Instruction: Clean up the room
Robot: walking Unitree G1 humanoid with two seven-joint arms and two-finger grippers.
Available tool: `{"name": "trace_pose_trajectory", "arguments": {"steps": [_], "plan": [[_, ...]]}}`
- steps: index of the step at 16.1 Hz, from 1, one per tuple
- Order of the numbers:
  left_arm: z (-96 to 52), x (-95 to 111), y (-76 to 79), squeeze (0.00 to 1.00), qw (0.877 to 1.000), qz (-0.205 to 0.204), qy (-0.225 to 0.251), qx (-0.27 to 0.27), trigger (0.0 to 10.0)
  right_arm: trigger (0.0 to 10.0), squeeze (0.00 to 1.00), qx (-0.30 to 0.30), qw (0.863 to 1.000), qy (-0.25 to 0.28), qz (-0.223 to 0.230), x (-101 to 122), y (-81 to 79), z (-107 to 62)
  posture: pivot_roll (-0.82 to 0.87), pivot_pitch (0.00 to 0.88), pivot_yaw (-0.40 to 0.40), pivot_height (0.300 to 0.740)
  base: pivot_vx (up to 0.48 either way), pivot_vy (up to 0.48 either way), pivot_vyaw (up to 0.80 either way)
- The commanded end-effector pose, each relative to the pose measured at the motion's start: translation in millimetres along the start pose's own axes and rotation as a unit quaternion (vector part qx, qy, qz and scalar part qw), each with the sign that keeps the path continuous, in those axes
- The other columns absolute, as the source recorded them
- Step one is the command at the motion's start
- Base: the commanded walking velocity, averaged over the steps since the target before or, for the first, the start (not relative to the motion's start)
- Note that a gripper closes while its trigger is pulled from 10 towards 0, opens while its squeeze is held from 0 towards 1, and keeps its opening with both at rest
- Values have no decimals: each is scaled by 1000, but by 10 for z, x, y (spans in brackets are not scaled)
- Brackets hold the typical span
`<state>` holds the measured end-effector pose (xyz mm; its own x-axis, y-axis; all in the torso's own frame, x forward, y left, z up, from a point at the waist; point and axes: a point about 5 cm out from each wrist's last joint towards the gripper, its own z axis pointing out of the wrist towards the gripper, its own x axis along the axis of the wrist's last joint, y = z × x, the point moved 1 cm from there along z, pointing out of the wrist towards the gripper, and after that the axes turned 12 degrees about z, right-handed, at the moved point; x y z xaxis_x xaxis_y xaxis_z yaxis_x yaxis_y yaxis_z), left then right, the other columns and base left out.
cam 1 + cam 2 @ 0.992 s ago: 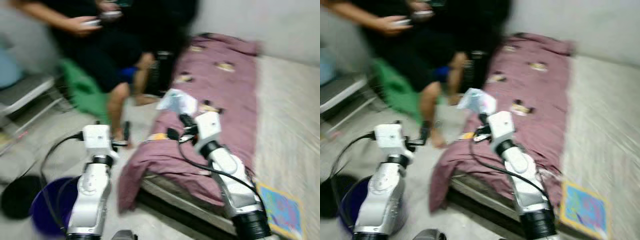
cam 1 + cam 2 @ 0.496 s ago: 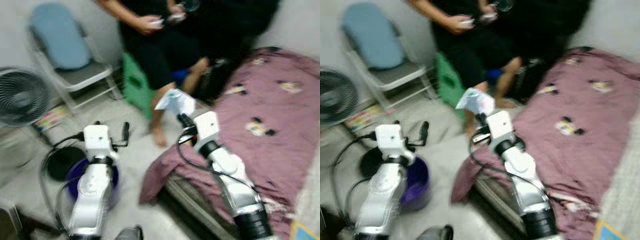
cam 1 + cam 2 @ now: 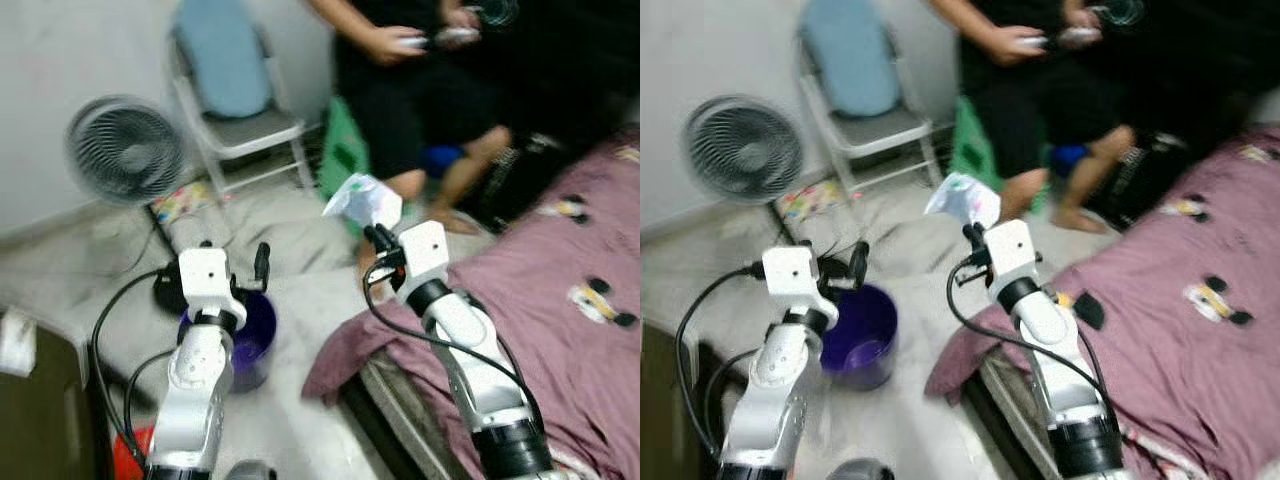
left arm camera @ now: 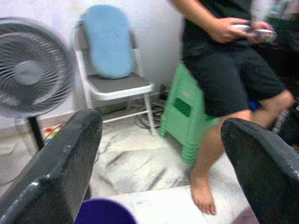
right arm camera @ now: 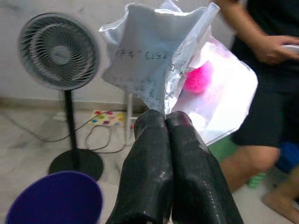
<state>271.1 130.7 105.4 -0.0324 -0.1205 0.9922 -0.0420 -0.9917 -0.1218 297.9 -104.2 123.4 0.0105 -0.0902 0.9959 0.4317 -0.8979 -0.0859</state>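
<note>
My right gripper (image 3: pixel 374 236) is shut on a crumpled white plastic wrapper (image 3: pixel 362 201), held up in the air; the right wrist view shows the wrapper (image 5: pixel 174 77) with a pink patch, pinched between the two pressed-together fingers (image 5: pixel 161 154). A purple bin (image 3: pixel 857 334) stands on the floor to the left, below my left gripper (image 3: pixel 251 275), which is open and holds nothing. The left wrist view shows its two fingers (image 4: pixel 60 158) wide apart over the bin's rim (image 4: pixel 105 215).
A person (image 3: pixel 430 90) sits on a green stool (image 3: pixel 343 160) ahead, holding controllers. A folding chair (image 3: pixel 235 110) with a blue cushion and a standing fan (image 3: pixel 125 150) are at the back left. A bed with a mauve cover (image 3: pixel 560 300) lies on the right. Cables trail on the floor.
The camera has swung left: the bed slid to the right, and the fan came into view. The right gripper still holds the wrapper.
</note>
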Motion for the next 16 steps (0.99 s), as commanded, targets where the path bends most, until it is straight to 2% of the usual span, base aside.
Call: {"name": "trace_pose_trajectory", "arguments": {"steps": [1,3,5,12,16], "plan": [[-12,-23,-70,0,1000,2,-4,8,10000,10000,0,15,1000,5,0,25,-70,30,-59,0,1,740,0,0,800],[-10,-35,-110,0,999,21,-9,23,10000,10000,0,14,1000,4,0,23,-67,34,-58,0,1,740,0,0,800],[-4,-51,-152,0,999,20,-14,34,10000,10000,0,13,1000,5,0,23,-65,37,-57,0,1,740,0,0,800],[-1,-26,-113,0,999,27,-4,17,10000,10000,0,11,1000,6,1,20,-68,39,-57,0,3,740,0,0,800],[1,-21,-102,0,1000,25,-1,14,10000,10000,0,9,1000,6,3,16,-66,38,-56,0,1,740,0,0,0]]}}
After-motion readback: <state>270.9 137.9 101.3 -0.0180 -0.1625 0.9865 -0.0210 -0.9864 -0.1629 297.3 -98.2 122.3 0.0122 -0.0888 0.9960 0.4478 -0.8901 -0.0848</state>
